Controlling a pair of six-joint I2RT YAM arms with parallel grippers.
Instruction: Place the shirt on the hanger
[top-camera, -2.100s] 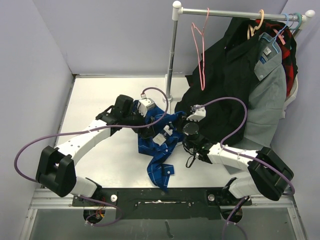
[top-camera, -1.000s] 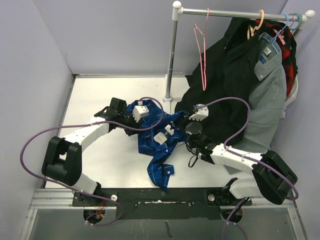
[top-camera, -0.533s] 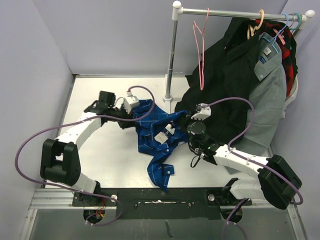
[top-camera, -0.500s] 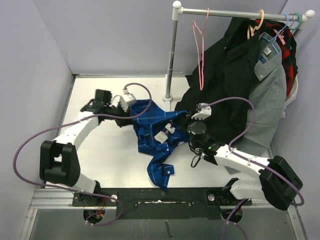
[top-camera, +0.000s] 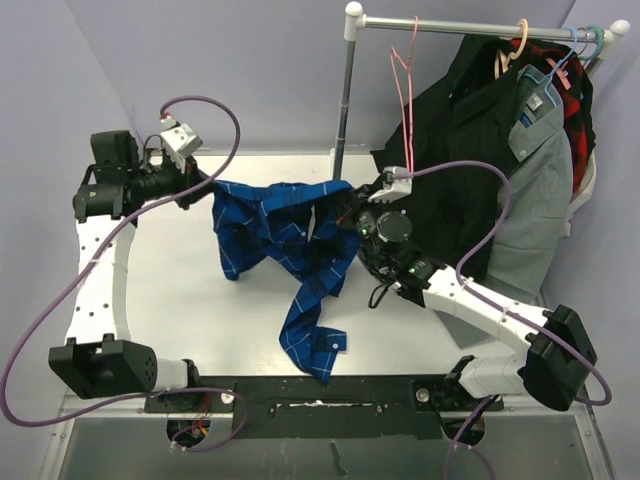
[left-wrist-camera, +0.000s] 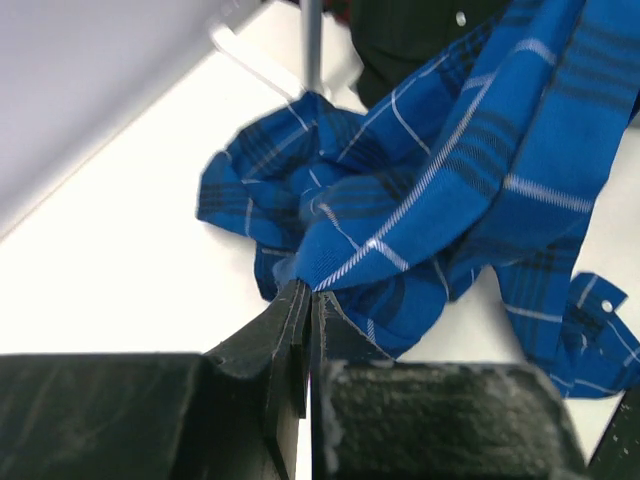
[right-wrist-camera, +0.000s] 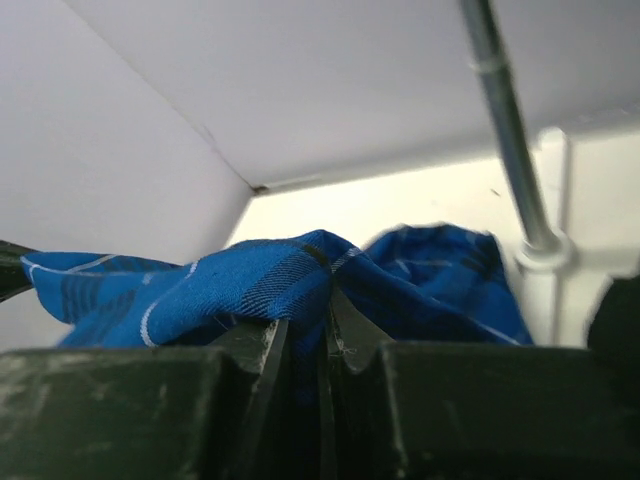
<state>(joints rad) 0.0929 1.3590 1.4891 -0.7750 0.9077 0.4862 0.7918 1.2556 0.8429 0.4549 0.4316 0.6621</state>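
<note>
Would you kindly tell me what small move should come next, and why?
Probably lift the shirt a little higher: both pairs of jaws are shut on it, stretched between them, but its tail lies on the table, and the hanger hangs higher on the rail.

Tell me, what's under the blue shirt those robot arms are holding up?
White table shows under the blue shirt, whose tail trails down onto it. The left gripper and right gripper pinch its upper edge. Whatever lies beneath the draped cloth is covered.
</note>
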